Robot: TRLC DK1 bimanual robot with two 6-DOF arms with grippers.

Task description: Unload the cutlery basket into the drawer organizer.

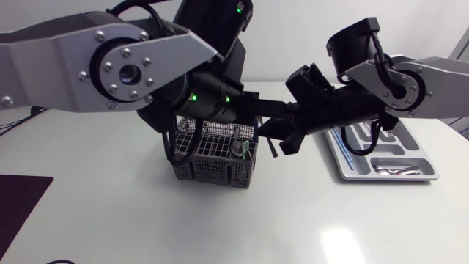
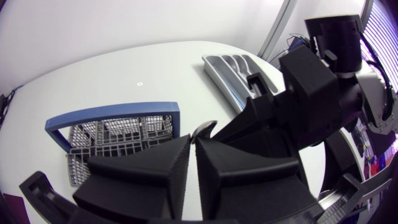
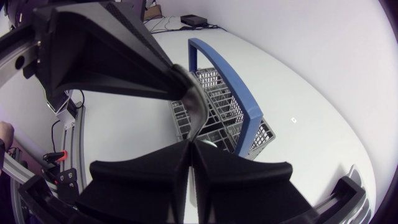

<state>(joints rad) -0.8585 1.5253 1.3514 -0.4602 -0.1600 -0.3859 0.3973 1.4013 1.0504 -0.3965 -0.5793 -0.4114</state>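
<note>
Above the basket my two grippers meet tip to tip. A silver piece of cutlery, seemingly a spoon, spans the short gap between them. My left gripper is shut on one end, whose rounded tip pokes out past the fingers. My right gripper is shut on the neck. In the head view the left gripper and right gripper hide the spoon's bowl, but its handle shows below them. The grey wire cutlery basket with a blue handle stands below, with cutlery in it. The grey drawer organizer lies to the right.
Some cutlery lies in the organizer's near compartment. A dark mat covers the table's front left corner. Both arms meet over the middle of the table above the basket.
</note>
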